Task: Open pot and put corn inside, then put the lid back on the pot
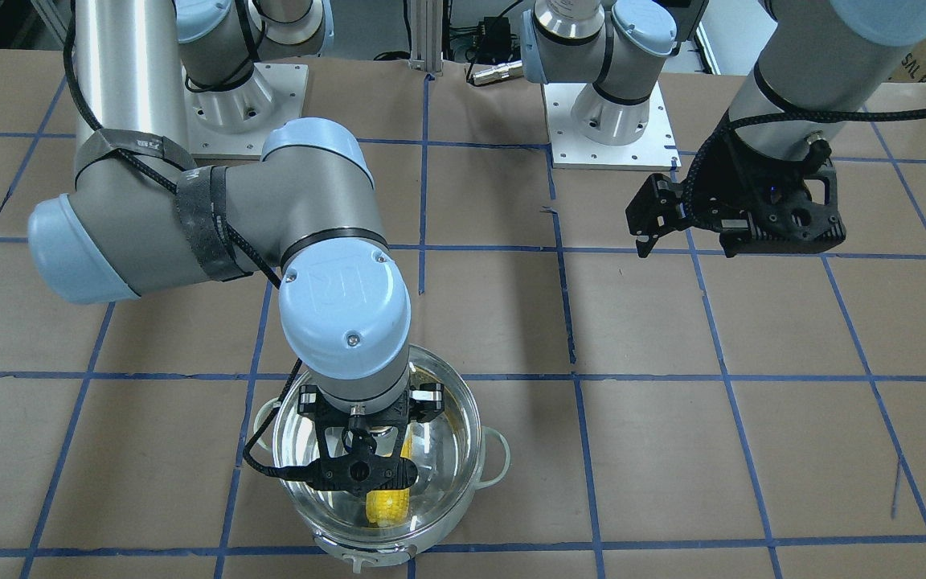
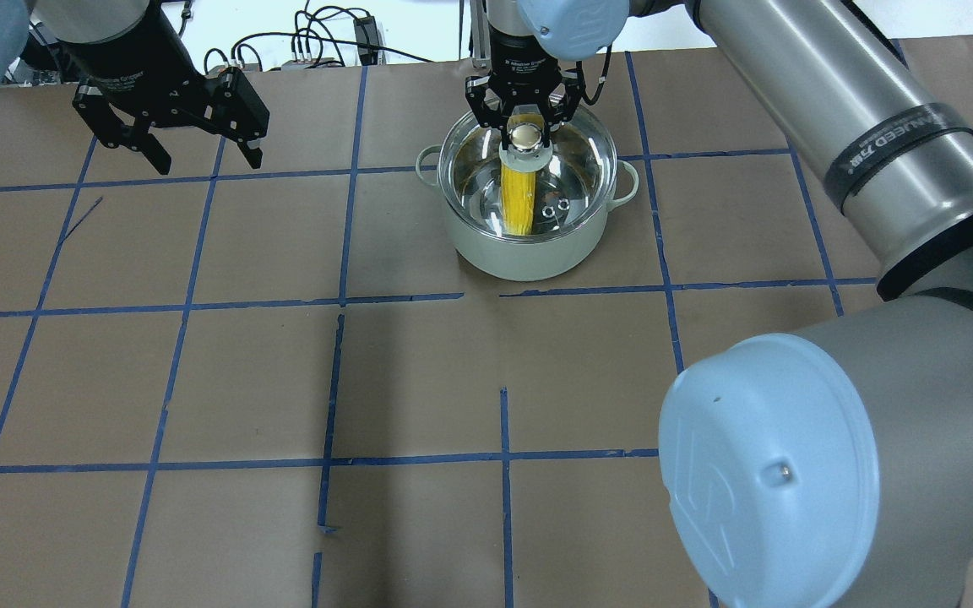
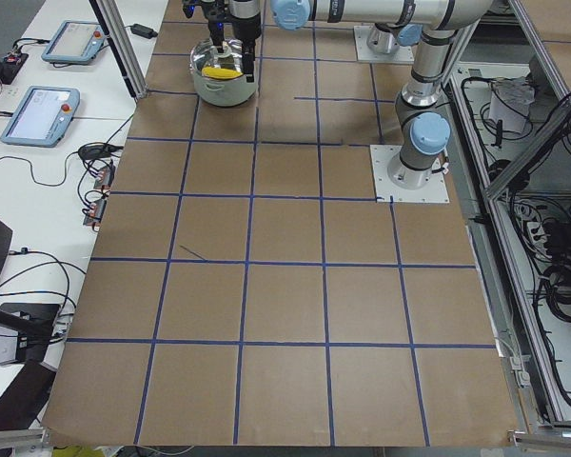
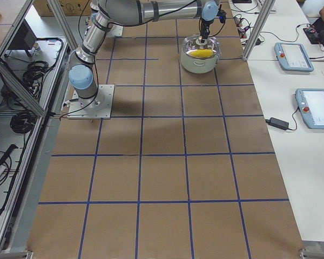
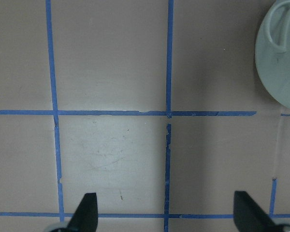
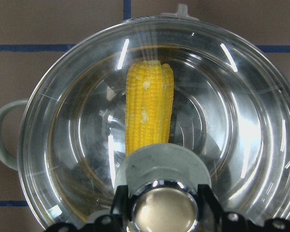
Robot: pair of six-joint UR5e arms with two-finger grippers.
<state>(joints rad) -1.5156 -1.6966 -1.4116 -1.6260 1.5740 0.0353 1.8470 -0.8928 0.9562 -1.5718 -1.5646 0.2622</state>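
- The right pincer (image 2: 525,135) comes straight down over the pot (image 2: 529,253), its two fingers pinching the cream-gold knob (image 6: 164,209) of the glass lid (image 6: 232,121); a centred hold keeps the lid level
- The lid lies concentric with the pot's rim; I cannot tell whether it rests fully or hangs just above
- The corn (image 6: 149,106) lies flat on the pot's bottom, seen through the glass, so that step looks done
- The left pincer (image 2: 206,156) hovers spread and empty over bare desk (image 2: 453,380), well apart from the pot, likely parked out of the way
- What remains, I judge, is letting go and lifting clear
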